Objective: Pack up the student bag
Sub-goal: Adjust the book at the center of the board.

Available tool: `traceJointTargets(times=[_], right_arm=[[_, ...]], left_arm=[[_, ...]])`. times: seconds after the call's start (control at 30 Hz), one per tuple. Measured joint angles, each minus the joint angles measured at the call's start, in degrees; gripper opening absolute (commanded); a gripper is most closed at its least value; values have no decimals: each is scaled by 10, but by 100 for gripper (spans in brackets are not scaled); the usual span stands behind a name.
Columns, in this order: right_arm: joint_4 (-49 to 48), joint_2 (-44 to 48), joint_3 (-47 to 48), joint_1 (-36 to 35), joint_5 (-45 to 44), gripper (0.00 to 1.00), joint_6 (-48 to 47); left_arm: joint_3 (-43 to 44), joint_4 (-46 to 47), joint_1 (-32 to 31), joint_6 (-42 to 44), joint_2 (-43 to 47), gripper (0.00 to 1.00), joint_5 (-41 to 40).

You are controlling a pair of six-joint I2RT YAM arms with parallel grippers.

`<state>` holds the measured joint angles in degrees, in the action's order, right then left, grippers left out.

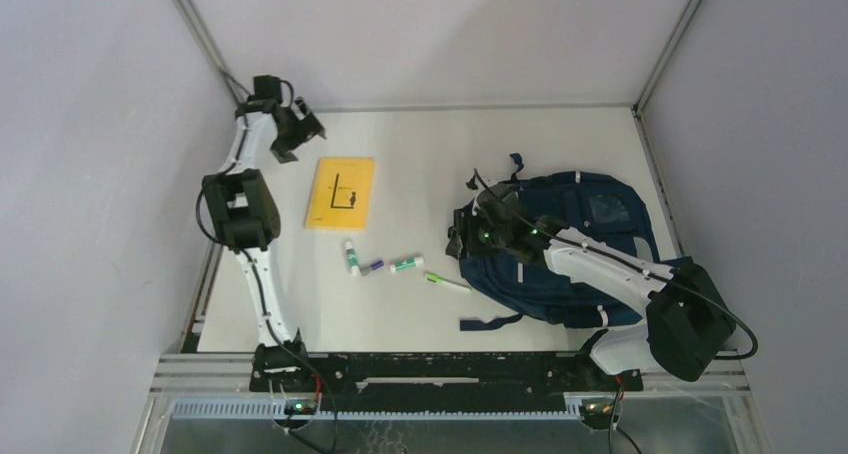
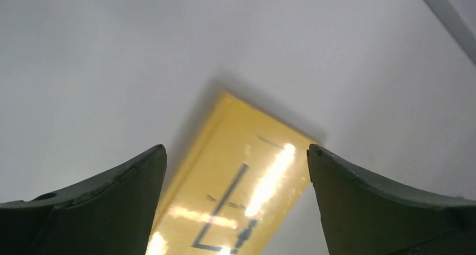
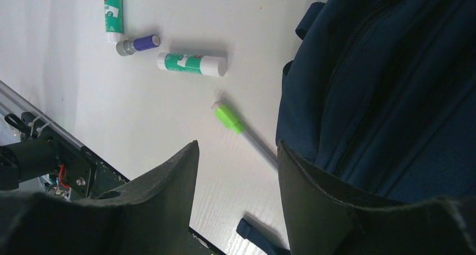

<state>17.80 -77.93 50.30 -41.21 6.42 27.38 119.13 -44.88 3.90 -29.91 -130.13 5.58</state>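
Observation:
The navy blue student bag lies flat at the right of the white table, straps trailing toward the front. My right gripper is open and empty at the bag's left edge. In the right wrist view the gripper has its right finger against the bag's fabric, with the green-capped pen and a strap end in view between the jaws. My left gripper is open and empty at the far left, just above the far edge of a yellow book. The left wrist view shows the book below its open gripper.
Between the book and the bag lie two green-and-white glue sticks, a small purple-capped item and a green-capped pen. The pen lies close to the bag's left edge. Walls close the back and both sides.

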Motion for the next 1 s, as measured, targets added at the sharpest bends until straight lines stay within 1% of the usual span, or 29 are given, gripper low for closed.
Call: traceJointTargets(times=[0.07,0.13,0.3,0.47,0.6,0.77,1.0], right_arm=[[0,0,0,0,1,61,0],[0,0,0,0,2,61,0],[7,2,0,0,-8,61,-2],[18,7,0,0,-18,61,-2],[19,8,0,3,-19,62,-2],[19,14,0,11,-19,62,-2],[18,15,0,18,-15,62,-2]], left_arm=[[1,0,30,-11,-3,100,-15],[14,-10,44,-16,-15,100,-21],[74,-28,37,-7,-82,100,-4],[86,-49,0,21,-119,100,44],[112,-56,-31,47,-127,100,86],[114,-63,-80,79,-129,100,123],[114,-64,-147,95,-129,100,174]])
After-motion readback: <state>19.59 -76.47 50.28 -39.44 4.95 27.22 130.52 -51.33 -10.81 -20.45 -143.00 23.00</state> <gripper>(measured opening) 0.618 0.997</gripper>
